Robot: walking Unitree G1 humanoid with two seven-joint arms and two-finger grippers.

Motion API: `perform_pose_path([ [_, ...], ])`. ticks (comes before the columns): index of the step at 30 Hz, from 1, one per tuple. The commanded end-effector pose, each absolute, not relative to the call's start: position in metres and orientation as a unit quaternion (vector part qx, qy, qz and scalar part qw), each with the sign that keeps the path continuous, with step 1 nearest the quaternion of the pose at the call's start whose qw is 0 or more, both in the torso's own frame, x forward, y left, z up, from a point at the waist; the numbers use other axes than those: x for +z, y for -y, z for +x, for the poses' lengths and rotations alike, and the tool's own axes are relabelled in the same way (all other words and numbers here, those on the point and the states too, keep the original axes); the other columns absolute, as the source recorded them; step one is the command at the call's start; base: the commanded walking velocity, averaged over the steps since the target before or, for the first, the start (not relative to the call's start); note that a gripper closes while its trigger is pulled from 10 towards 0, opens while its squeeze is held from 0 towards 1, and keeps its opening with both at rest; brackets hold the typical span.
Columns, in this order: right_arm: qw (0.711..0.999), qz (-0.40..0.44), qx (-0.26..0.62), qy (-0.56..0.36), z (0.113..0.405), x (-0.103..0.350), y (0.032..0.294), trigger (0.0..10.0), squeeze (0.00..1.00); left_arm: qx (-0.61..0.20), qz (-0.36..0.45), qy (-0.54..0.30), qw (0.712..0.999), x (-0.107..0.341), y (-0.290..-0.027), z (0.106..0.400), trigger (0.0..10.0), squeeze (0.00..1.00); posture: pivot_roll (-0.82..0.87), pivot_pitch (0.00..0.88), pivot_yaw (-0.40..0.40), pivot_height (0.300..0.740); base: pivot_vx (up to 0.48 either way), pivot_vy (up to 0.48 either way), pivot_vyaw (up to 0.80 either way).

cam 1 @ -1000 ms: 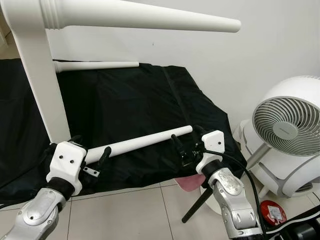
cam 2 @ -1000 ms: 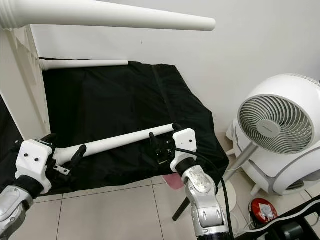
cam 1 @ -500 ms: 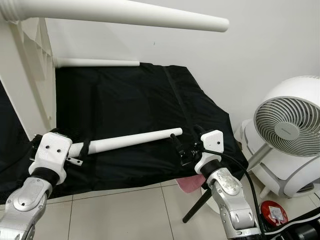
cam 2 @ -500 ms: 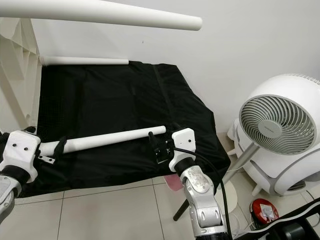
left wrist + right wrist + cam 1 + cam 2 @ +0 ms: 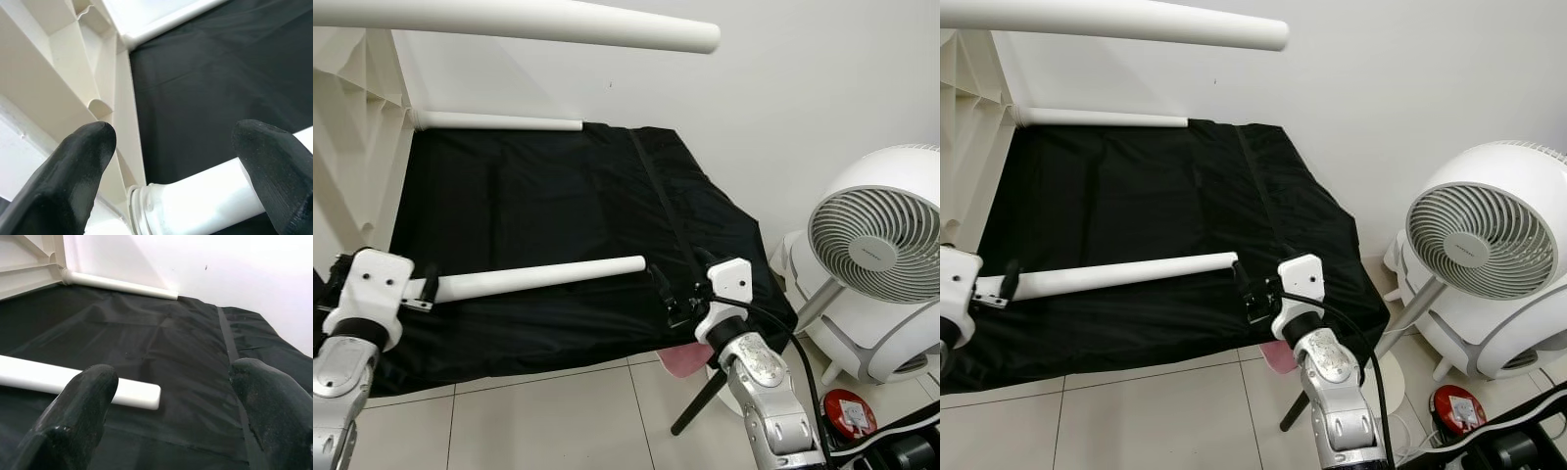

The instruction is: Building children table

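Black cloth point(image 5: 558, 215) covers the work surface in front of you, with the white table frame point(image 5: 352, 127) standing on its side at the left, one leg point(image 5: 509, 22) jutting overhead and another point(image 5: 494, 121) along the wall. Your left gripper point(image 5: 419, 290) sits at the threaded base of a third leg point(image 5: 538, 277), fingers point(image 5: 73, 171) spread either side of it where it meets the frame. Your right gripper point(image 5: 674, 294) hangs wide open just off that leg's free tip, touching nothing, beside the white fan point(image 5: 876, 255).
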State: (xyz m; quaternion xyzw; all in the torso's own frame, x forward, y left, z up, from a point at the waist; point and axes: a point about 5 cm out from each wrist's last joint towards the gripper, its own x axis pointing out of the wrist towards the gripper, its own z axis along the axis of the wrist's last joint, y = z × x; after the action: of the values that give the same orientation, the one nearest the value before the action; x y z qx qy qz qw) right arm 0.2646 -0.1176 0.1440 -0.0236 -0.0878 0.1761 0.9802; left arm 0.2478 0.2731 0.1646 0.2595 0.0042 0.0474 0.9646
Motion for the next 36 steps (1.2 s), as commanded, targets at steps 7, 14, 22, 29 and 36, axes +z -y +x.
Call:
perform_pose_path([
  [7,0.981,-0.026,0.176,0.083,0.263,0.142,0.121,10.0,0.00,0.125,0.248,0.010,0.961,0.160,-0.273,0.244,10.0,0.00,0.04,0.000,-0.119,0.740,0.000,0.000,0.00],
  [14,0.981,-0.026,0.175,0.078,0.263,0.141,0.121,10.0,0.00,0.021,0.206,0.053,0.977,0.163,-0.232,0.242,10.0,0.00,0.04,0.000,-0.118,0.740,0.000,0.000,0.00],
  [22,0.984,-0.024,0.161,0.077,0.266,0.140,0.122,10.0,0.00,-0.039,0.166,0.065,0.983,0.162,-0.208,0.243,10.0,0.00,0.04,0.000,-0.116,0.740,0.000,0.000,0.00],
  [29,0.989,-0.032,0.119,0.079,0.273,0.137,0.127,10.0,0.00,-0.083,0.097,0.047,0.991,0.152,-0.176,0.246,10.0,0.00,0.05,0.000,-0.112,0.740,0.000,0.000,0.00],
  [36,0.990,-0.037,0.100,0.088,0.278,0.140,0.130,10.0,0.00,-0.092,0.027,0.034,0.995,0.146,-0.154,0.256,10.0,0.00,0.05,0.000,-0.070,0.740,0.000,0.000,0.00],
])
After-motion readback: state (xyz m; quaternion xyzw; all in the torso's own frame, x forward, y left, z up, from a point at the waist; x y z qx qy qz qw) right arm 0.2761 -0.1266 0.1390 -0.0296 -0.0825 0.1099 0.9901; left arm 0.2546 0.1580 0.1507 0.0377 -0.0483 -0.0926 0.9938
